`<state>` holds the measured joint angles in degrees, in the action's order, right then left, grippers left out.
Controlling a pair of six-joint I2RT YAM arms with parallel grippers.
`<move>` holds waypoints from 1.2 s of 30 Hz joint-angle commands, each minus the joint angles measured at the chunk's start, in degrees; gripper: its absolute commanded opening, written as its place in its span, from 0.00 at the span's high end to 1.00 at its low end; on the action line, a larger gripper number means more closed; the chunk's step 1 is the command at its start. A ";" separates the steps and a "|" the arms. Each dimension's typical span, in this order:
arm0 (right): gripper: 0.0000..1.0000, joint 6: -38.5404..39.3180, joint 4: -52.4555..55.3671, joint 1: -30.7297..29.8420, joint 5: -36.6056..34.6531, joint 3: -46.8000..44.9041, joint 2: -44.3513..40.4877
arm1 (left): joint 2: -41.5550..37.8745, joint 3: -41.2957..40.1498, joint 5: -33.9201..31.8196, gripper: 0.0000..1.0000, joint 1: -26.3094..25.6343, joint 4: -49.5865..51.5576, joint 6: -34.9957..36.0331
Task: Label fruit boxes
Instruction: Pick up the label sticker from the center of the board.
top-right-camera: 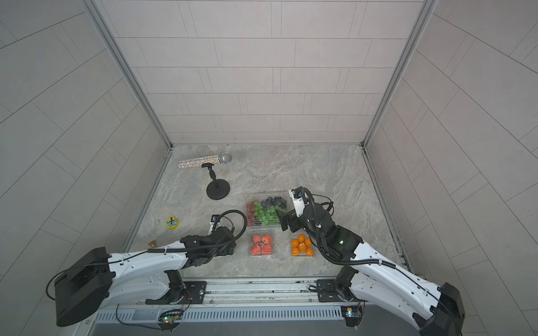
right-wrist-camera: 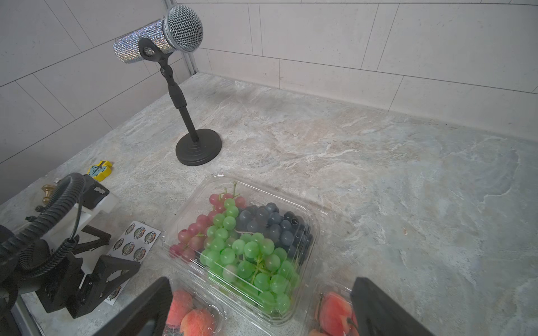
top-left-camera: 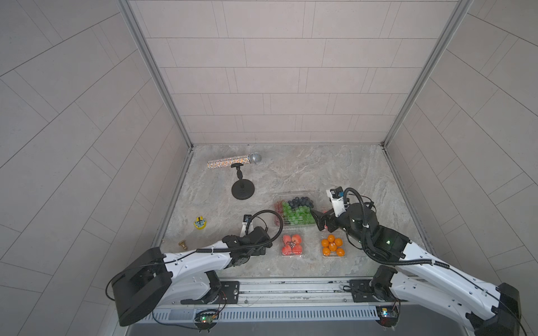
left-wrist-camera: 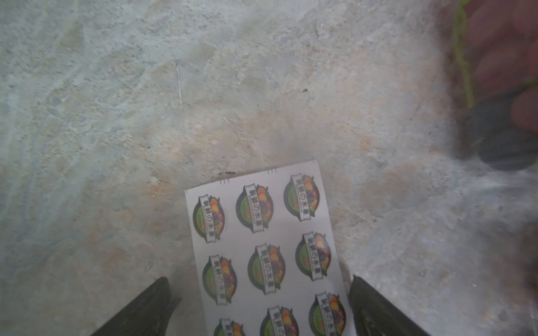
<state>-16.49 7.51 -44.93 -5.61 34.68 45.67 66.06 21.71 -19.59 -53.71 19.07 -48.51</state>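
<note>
Of the fruit boxes, the large clear one of green, red and dark grapes [top-left-camera: 295, 211] [top-right-camera: 266, 211] [right-wrist-camera: 247, 250] lies mid-table. In front of it sit a small box of red-pink fruit [top-left-camera: 292, 245] [right-wrist-camera: 189, 314] and a small box of oranges [top-left-camera: 332, 246] [top-right-camera: 302, 247]. The right wrist view shows a second red-pink box [right-wrist-camera: 332, 314]. My right gripper [top-left-camera: 320, 222] [right-wrist-camera: 262, 280] hovers open above the grape box's right end, holding nothing. My left gripper [left-wrist-camera: 259, 278] [top-left-camera: 266, 243] is open low over a white sheet of round stickers [left-wrist-camera: 262, 247] [right-wrist-camera: 136, 241], one finger on either side of it.
A glittery microphone on a black stand [top-left-camera: 243, 174] [right-wrist-camera: 198, 145] stands at the back left. A yellow toy [top-left-camera: 200, 223] and a small brass piece [top-left-camera: 182, 244] lie near the left wall. Tiled walls close three sides.
</note>
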 commanded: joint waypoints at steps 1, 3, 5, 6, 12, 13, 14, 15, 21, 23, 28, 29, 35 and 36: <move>0.00 0.96 -0.74 0.15 -1.30 -0.39 -0.30 | 2.27 -1.76 1.35 0.01 -0.94 -0.12 -0.79; 0.00 1.11 -0.77 0.24 -1.50 -0.53 -0.55 | 3.83 -1.94 1.55 0.05 -1.01 -0.66 -1.21; 0.00 1.08 -0.85 0.21 -1.55 -0.71 -0.86 | 4.91 -2.04 2.39 0.09 -0.99 -1.03 -1.56; 0.00 0.96 -0.92 0.18 -1.62 -0.84 -1.18 | 5.33 -2.41 3.09 0.10 -0.95 -1.75 -1.65; 0.00 0.90 -1.12 0.23 -1.16 -1.44 -2.69 | 8.16 -1.92 2.90 0.33 -0.93 -2.52 -2.29; 0.00 0.83 -1.17 0.19 -1.27 -1.78 -3.08 | 8.60 -1.79 2.98 0.37 -0.93 -2.83 -2.25; 0.00 0.73 -1.34 0.27 -1.45 -1.93 -3.45 | 8.94 -1.76 3.23 0.39 -0.95 -3.21 -2.20; 0.00 0.70 -1.34 0.26 -1.54 -2.14 -3.79 | 9.19 -1.76 3.24 0.39 -0.95 -3.56 -2.27; 0.00 0.24 -1.87 0.20 -1.49 -2.66 -3.86 | 7.77 -1.30 2.09 0.52 -0.94 -3.77 -1.86; 0.00 -0.06 -2.10 0.16 -0.80 -2.60 -3.36 | 6.68 -0.44 0.89 0.54 -0.94 -2.77 -1.61; 0.00 -0.12 -2.24 0.16 -0.54 -2.53 -2.60 | 4.29 0.79 -1.72 0.69 -0.92 -3.29 -1.15; 0.00 -0.13 -2.28 0.24 -0.56 -2.59 -2.63 | 3.73 0.83 -2.26 0.69 -0.74 -3.59 -1.06; 0.01 -0.52 -2.75 0.16 -0.04 -2.60 -2.35 | -1.81 1.04 -4.07 0.71 -0.38 -3.16 0.19; 0.01 -0.71 -2.84 0.21 0.22 -2.60 -2.25 | -2.84 1.13 -4.41 0.71 -0.36 -3.09 0.49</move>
<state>-16.73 5.93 -44.93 -6.02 32.36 43.38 65.56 22.61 -22.59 -54.39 14.06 -49.10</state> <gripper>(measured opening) 0.994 0.292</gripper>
